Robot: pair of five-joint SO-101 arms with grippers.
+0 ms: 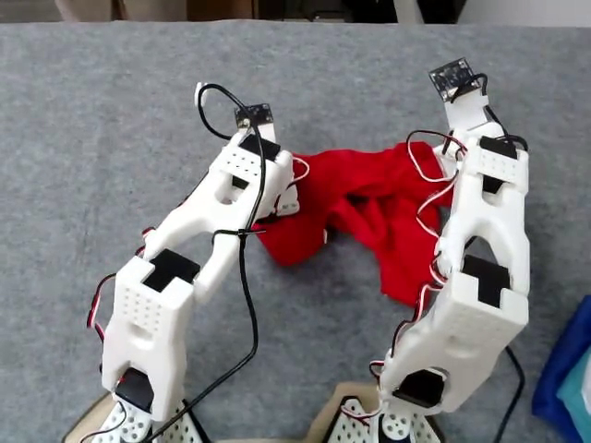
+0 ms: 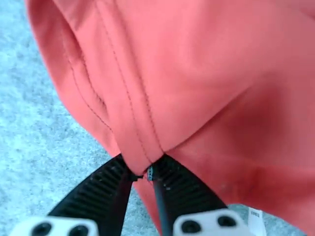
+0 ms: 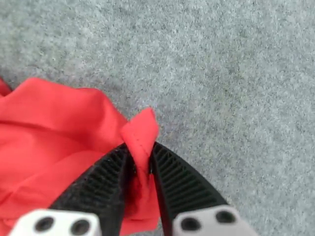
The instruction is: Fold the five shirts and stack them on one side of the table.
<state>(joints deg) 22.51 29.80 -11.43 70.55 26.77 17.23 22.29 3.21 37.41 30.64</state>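
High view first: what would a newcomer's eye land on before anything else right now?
The crumpled red shirt in the middle of the grey table, bright between the two white arms. Next, the pinches: the left tool is shut on a stitched fold of it, the right tool on a corner. A blue cloth peeks in at the high view's right edge.

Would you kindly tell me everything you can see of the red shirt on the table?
The red shirt looks like soft woven fabric with stitched seams. It lies crumpled and unfolded on the grey felt-like table cover, between the two arms. The left arm's jaws are shut on a seamed fold at one side, and the right arm's jaws pinch a hemmed corner at the other. Most of it rests on the cover.
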